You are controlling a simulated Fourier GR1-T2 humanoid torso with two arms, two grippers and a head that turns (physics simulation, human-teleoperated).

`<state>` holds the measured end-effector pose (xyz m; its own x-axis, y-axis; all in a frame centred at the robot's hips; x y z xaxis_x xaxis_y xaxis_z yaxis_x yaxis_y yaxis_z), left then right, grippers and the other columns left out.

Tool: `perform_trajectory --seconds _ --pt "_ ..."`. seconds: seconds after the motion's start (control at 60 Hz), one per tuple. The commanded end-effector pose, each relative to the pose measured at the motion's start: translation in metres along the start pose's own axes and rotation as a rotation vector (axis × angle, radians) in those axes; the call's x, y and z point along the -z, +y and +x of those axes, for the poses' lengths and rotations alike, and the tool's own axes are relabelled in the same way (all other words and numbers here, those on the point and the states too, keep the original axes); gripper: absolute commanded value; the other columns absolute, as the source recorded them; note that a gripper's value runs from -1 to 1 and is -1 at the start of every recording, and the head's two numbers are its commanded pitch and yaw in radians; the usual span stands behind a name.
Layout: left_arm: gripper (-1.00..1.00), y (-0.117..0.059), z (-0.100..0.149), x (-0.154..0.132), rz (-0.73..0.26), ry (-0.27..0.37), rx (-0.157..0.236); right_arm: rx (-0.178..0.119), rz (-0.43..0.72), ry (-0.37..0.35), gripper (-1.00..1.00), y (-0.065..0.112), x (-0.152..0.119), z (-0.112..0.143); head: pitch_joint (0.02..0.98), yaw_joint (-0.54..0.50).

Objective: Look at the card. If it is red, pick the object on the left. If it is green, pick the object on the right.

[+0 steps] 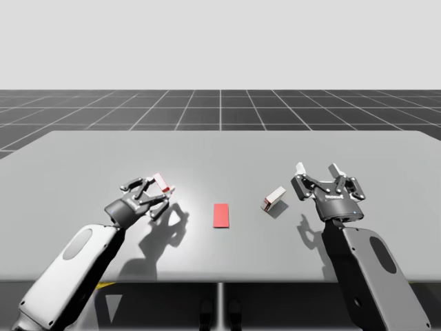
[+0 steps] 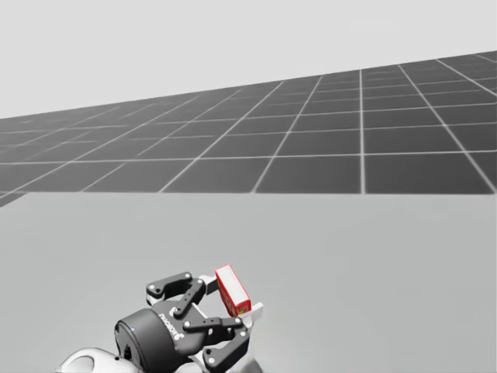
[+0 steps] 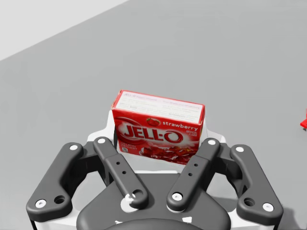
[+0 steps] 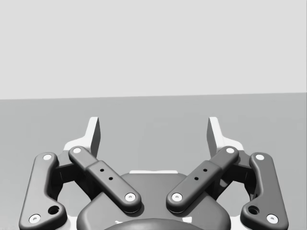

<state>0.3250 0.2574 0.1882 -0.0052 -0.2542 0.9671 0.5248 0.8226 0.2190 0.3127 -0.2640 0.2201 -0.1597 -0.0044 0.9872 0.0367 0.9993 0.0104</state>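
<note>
A red card (image 1: 220, 215) lies flat at the middle of the grey table (image 1: 227, 148). To its left, my left gripper (image 1: 160, 186) is shut on a small red box (image 1: 162, 182). The left wrist view shows that red box (image 3: 158, 125) upright between the white fingertips (image 3: 106, 130), which press on both of its sides. In the head view the red box (image 2: 231, 289) sits tilted in the left gripper (image 2: 231, 298), above the tabletop. Right of the card lies a second small box (image 1: 273, 198), red-brown and white. My right gripper (image 1: 319, 169) hovers open to that box's right, with nothing between its fingers (image 4: 94, 134).
The second box's red edge (image 3: 304, 124) peeks in beside the left gripper in the left wrist view. The table's far edge (image 1: 220, 132) meets a dark gridded floor. Bare grey tabletop (image 4: 153, 108) stretches ahead of the right gripper.
</note>
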Motion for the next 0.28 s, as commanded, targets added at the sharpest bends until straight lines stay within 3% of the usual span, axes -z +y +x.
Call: perform_trajectory --seconds 0.017,0.133,0.283 --pt "1.0 0.004 0.043 0.005 -0.063 -0.076 0.045 -0.003 0.0 -0.002 -1.0 -0.001 0.001 0.0 0.432 0.3" --pt "1.0 0.011 0.072 0.003 -0.002 -0.143 0.06 -0.003 -0.001 -0.002 -1.0 -0.001 0.001 0.0 0.432 0.3" --pt "1.0 0.014 0.12 -0.011 0.068 -0.289 0.07 -0.007 0.0 -0.002 -1.0 -0.002 0.001 0.0 0.434 0.3"
